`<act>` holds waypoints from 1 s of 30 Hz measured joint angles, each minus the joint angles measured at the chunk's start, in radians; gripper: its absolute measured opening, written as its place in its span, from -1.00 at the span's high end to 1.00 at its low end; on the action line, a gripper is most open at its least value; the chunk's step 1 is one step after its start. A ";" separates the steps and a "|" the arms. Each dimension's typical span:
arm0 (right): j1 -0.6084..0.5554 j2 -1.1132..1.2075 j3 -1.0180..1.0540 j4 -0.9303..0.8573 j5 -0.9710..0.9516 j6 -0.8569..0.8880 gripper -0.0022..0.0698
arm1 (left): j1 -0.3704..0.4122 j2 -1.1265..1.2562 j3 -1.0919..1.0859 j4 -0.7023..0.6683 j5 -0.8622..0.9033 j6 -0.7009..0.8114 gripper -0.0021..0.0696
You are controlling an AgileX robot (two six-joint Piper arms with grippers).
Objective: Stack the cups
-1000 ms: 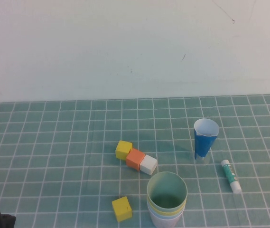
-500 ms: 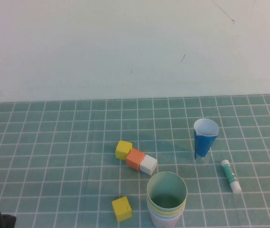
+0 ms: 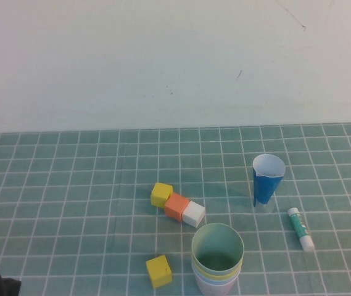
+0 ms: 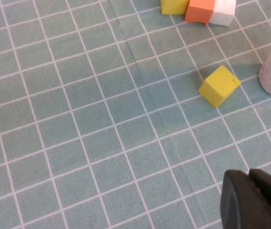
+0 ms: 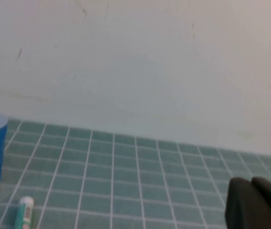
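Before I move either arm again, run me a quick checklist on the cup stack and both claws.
1. Cups nested in one stack, pale green innermost, yellow and light blue rims showing below: ok. Pink cup: outermost in the stack.
2. Stack upright on the mat: ok.
3. Yellow cube lies beside the stack, apart from it: ok.
4. Dark blue cup stands apart, not in the stack: ok.
5. Left claw raised over bare mat, away from the stack, holding nothing: ok. Open or shut: shut.
6. Right claw raised, facing the wall, holding nothing: ok. Open or shut: shut.
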 joint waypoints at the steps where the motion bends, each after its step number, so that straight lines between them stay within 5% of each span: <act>1: 0.000 -0.002 0.001 -0.003 0.034 0.013 0.94 | 0.000 0.000 0.000 0.000 0.000 0.000 0.95; 10: 0.037 -0.006 0.001 -0.187 0.192 0.229 0.95 | 0.000 0.000 0.000 0.000 0.000 0.000 0.95; 30: 0.041 -0.006 0.000 -0.222 0.243 0.099 0.95 | 0.000 0.000 0.000 0.000 0.002 0.002 0.95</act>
